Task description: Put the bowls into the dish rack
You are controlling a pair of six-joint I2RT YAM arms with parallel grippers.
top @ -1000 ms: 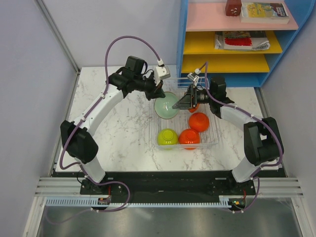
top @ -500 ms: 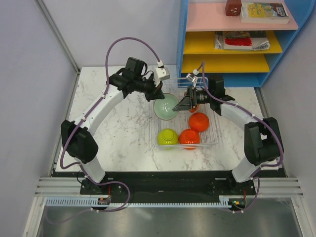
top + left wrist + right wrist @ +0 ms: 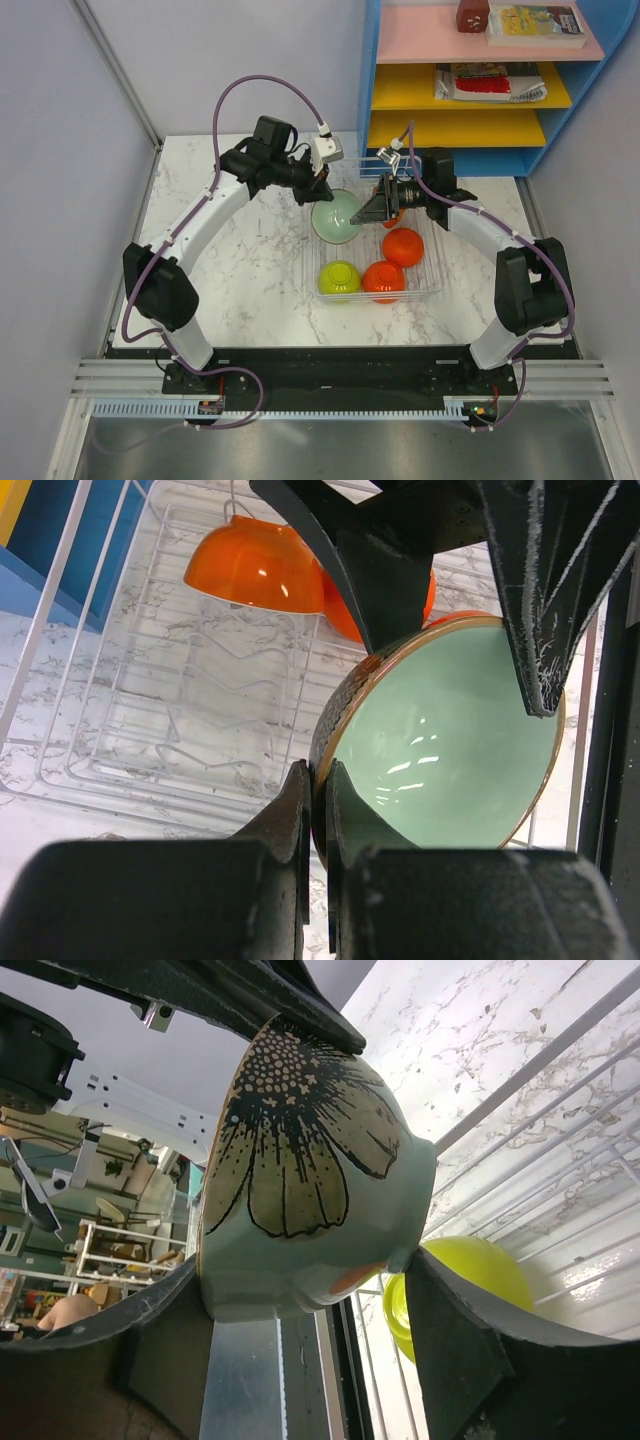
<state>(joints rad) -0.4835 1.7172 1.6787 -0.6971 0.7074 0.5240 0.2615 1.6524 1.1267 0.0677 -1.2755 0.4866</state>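
Sage-green bowl (image 3: 335, 217) hangs tilted over the rack's (image 3: 432, 286) far-left corner, its rim clamped in my left pincer (image 3: 318, 776). My right pincer (image 3: 300, 1285) straddles its body; whether it grips, I cannot tell. I judge the bowl light, stiff and slick, so the rim is safest.

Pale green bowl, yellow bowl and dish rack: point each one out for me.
pale green bowl (image 3: 333, 218), top view, on its inner surface.
yellow bowl (image 3: 339, 277), top view, on its middle.
dish rack (image 3: 190, 715), left wrist view, on the bare wire ribs.
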